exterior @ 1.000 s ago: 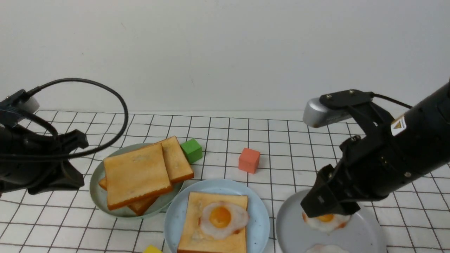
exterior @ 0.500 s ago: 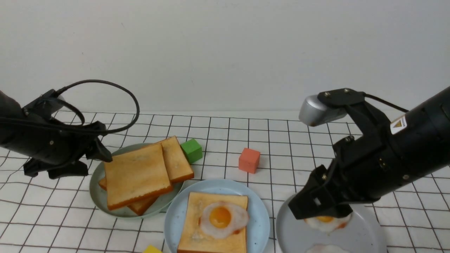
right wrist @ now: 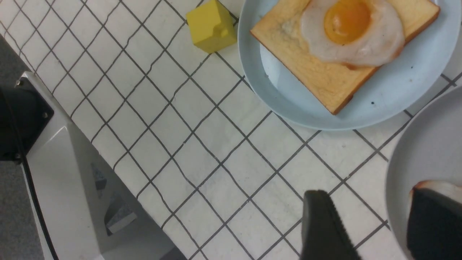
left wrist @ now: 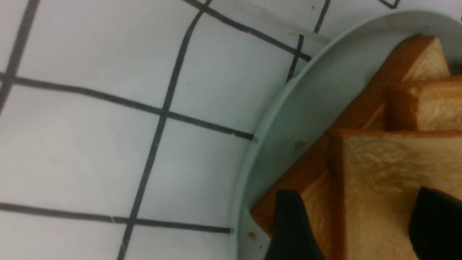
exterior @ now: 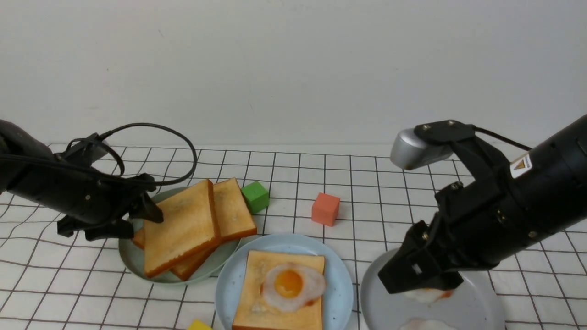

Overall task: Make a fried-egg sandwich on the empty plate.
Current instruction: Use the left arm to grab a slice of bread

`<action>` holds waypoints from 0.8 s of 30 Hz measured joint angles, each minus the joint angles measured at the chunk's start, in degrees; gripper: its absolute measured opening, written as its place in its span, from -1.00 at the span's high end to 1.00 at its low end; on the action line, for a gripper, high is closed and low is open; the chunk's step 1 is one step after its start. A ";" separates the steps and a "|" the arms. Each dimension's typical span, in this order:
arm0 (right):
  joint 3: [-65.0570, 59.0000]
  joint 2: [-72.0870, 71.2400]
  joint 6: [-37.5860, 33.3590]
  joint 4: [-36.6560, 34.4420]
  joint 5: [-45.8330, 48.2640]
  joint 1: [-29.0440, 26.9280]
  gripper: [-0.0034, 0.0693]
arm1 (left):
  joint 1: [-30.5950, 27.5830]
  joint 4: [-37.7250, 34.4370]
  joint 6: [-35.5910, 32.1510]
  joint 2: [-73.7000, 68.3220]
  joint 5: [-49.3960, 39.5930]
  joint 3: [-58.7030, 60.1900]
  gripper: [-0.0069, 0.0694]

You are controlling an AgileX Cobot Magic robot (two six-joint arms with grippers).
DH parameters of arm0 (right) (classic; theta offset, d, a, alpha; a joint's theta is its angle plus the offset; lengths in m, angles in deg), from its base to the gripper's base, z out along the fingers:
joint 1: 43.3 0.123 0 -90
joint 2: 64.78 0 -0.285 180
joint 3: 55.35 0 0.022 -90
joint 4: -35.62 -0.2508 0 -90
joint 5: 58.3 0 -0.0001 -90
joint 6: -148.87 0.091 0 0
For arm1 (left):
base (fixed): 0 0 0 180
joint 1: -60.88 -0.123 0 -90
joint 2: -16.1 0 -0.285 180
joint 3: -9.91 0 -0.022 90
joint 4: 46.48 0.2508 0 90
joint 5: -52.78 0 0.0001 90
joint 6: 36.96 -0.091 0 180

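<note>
The sky-blue plate (exterior: pixel 337 284) (right wrist: pixel 397 97) sits front centre and holds one toast slice (exterior: pixel 257 293) with a fried egg (exterior: pixel 291 286) (right wrist: pixel 352 29) on top, uncovered. Loose toast slices are stacked on the pale green plate (exterior: pixel 133 259) (left wrist: pixel 288 108). The top slice (exterior: pixel 181 229) (left wrist: pixel 389 169) is tilted. My left gripper (exterior: pixel 135 224) (left wrist: pixel 361 220) is open at that stack's left edge, its fingers astride the top slice's edge. Above the left rim of the grey plate (exterior: pixel 477 307) (right wrist: pixel 426 151), my right gripper (exterior: pixel 412 282) (right wrist: pixel 371 202) is open and empty.
Two bare fried eggs lie on the grey plate, one (exterior: pixel 426 295) partly under my right gripper. A green cube (exterior: pixel 255 196) and a red cube (exterior: pixel 325 208) stand behind the plates. A yellow cube (exterior: pixel 198 325) (right wrist: pixel 213 25) sits at the front edge.
My left arm swung right to the toast stack and its jaws opened. The top slice shifted and tilted. My right gripper drifted slightly left over the grey plate's egg.
</note>
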 joint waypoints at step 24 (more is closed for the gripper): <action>0.00 0.00 0.00 0.00 1.46 0.00 -0.06 | -0.23 -1.16 0.07 6.10 -2.33 -0.19 0.78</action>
